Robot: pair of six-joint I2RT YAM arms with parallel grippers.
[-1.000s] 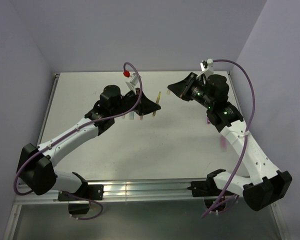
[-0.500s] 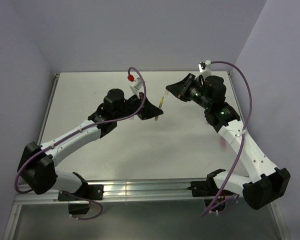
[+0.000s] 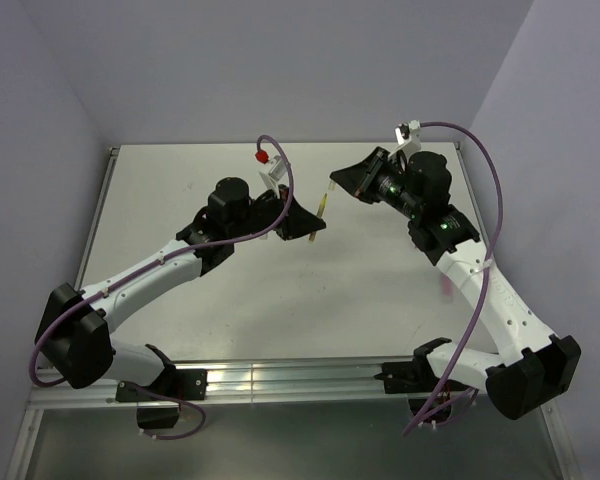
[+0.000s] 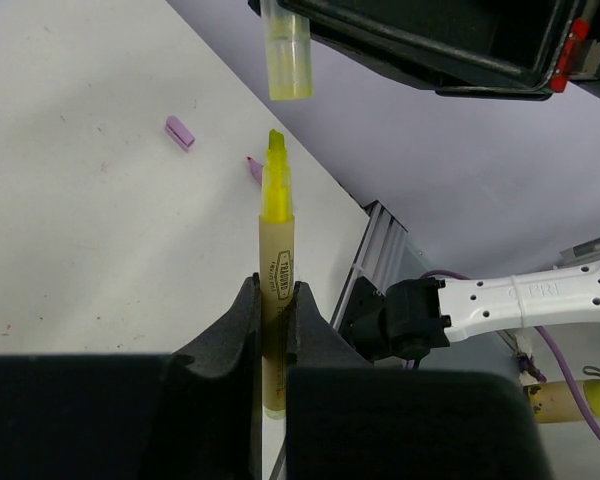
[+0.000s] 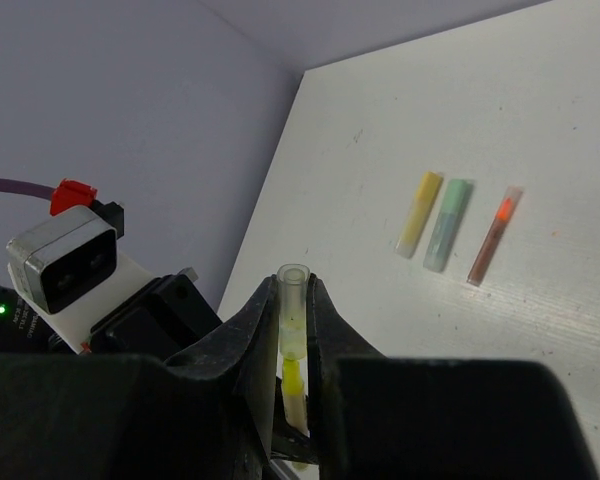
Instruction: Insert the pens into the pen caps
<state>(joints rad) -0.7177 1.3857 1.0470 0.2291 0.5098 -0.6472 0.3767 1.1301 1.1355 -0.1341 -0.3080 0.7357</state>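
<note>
A white table (image 3: 380, 300) sits between lilac walls (image 3: 280, 60). Five pens show. The yellow pen (image 4: 276, 240) is pinched in the left gripper (image 4: 272, 300) jaws. Off to one side of it, three lie side by side on the table: yellow-orange pen (image 5: 419, 213), mint-teal pen (image 5: 448, 224) and orange-red pen (image 5: 494, 234). Two caps are certain. The yellow cap (image 4: 285, 60), clamped in the right gripper (image 5: 294, 295) jaws, hangs just beyond the yellow pen's tip, in line, with a gap between. The purple cap (image 4: 180, 132) lies on the table beyond that pen.
</note>
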